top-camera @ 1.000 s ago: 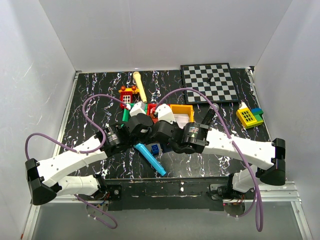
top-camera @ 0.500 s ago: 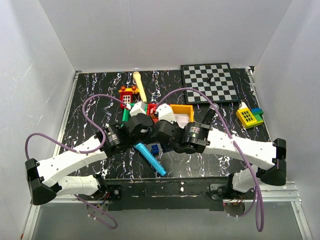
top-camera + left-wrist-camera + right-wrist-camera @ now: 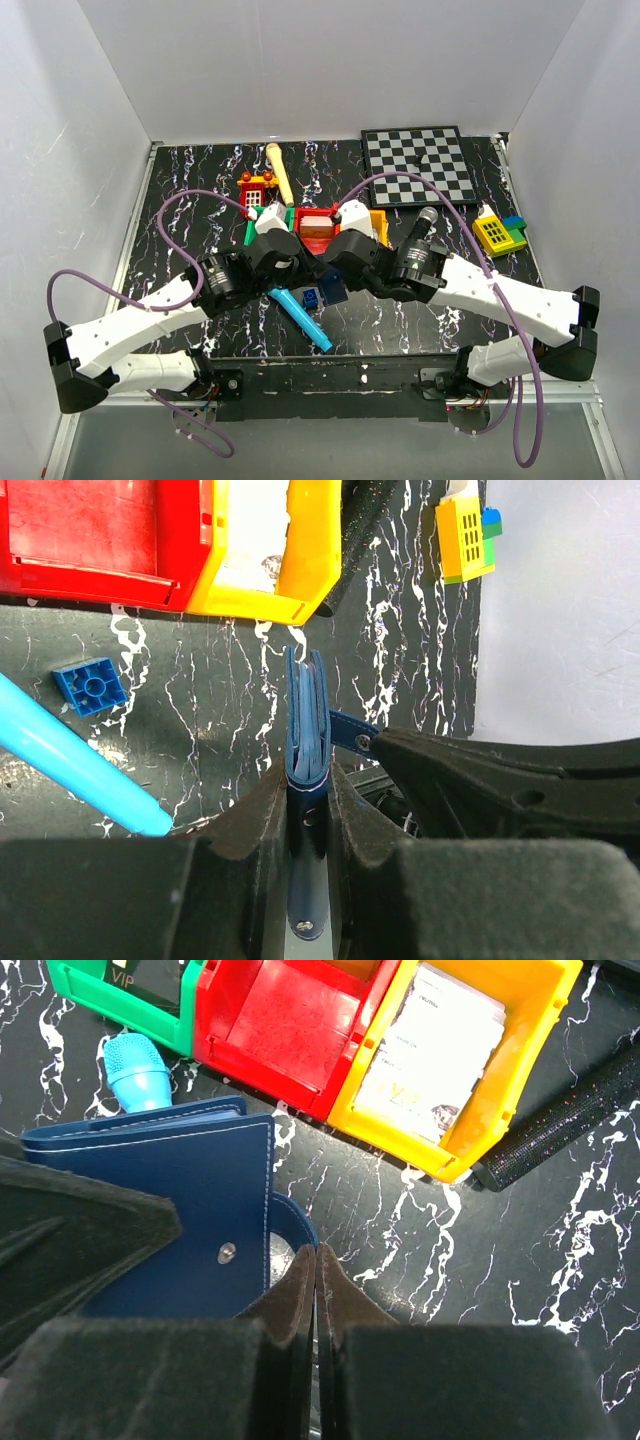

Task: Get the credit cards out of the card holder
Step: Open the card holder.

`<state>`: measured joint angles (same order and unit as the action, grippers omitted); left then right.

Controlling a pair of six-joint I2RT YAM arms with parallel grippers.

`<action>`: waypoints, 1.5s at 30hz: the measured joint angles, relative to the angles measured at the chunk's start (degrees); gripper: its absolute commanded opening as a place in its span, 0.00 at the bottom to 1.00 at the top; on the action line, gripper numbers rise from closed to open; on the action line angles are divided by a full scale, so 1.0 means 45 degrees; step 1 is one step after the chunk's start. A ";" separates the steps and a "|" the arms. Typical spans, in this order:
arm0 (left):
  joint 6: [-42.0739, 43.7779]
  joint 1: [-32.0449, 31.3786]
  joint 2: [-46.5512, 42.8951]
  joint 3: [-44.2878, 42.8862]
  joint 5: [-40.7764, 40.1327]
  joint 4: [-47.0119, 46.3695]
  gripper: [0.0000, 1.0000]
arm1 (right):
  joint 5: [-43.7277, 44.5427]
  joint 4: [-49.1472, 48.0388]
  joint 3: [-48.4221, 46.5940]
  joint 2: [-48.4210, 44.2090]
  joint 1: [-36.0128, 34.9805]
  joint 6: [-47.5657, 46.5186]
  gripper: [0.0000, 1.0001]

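Observation:
The card holder [image 3: 306, 715] is a dark navy wallet, seen edge-on in the left wrist view with light blue layers inside. My left gripper [image 3: 306, 776] is shut on its lower part and holds it upright above the table. In the right wrist view its flat navy face [image 3: 180, 1200] shows with a snap stud. My right gripper [image 3: 316, 1250] is shut on the wallet's rounded strap [image 3: 296, 1222]. In the top view both grippers, left [image 3: 288, 262] and right [image 3: 348, 268], meet over the wallet [image 3: 331, 290] at the table's middle. White cards [image 3: 432, 1045] lie in the yellow bin [image 3: 520, 1050].
A green bin [image 3: 110, 990], a red bin [image 3: 290, 1020] and the yellow bin stand in a row just beyond the wallet. A cyan toy microphone [image 3: 300, 318], a blue brick [image 3: 311, 297], a black cylinder [image 3: 420, 228], a chessboard [image 3: 420, 165], toy houses [image 3: 497, 235] and a wooden bat [image 3: 280, 172] lie around.
The right wrist has shifted slightly and the right arm has swung out to the right. The red bin now shows between the two wrists.

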<state>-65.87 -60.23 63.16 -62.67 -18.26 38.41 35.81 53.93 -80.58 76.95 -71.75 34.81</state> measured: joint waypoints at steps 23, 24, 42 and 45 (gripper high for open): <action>0.2764 0.0024 -0.3905 0.4187 0.0301 -0.3861 0.00 | -0.3356 -0.2263 0.2297 -0.4095 0.0962 -0.0865 0.47; 0.3026 0.0024 -0.4255 0.4595 0.0345 -0.4221 0.00 | -0.3769 -0.2744 0.2526 -0.4420 0.0962 -0.0981 0.48; 0.3963 0.0024 -0.3502 0.4231 0.1025 -0.4643 0.00 | -0.6985 -0.4551 0.2550 -0.2395 0.0316 -0.1768 0.43; 0.4138 0.0024 -0.3779 0.4265 0.1307 -0.4818 0.00 | -0.6989 -0.4600 0.2744 -0.2603 0.0593 -0.1734 0.41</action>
<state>-47.24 -60.12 46.15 -43.48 -12.38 16.73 4.36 33.23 -68.23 65.23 -69.08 27.00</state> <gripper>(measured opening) 0.131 0.428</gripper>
